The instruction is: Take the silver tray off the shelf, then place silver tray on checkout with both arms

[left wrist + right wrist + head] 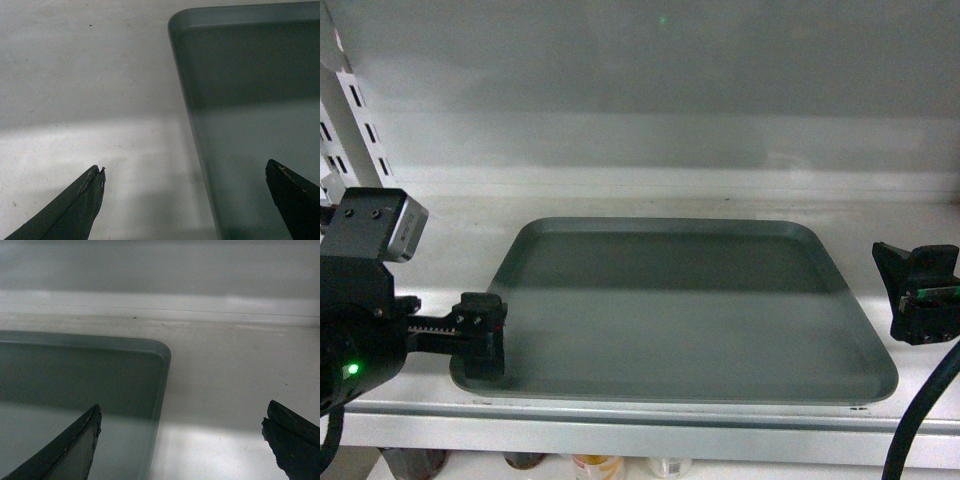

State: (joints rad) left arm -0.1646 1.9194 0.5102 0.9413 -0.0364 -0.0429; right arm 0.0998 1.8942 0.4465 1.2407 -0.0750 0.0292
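Tray count one — silver tray [680, 315] flat on shelf [650, 195], two grippers — left [185, 187], right [180, 432] — both spread, empty.

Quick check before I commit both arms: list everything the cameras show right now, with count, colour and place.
Flat rectangular matte silver tray: one, grey-silver, lying on the shelf board, front edge near the lip.
White metal shelf board: one, white, under the tray, pale back panel behind.
Slotted upright: one, white, far left.
Round containers: several tops, partly hidden, below the shelf.
Left gripper: one, black, open, straddling the tray's left rim.
Right gripper: one, black, open, just off the tray's right rim.
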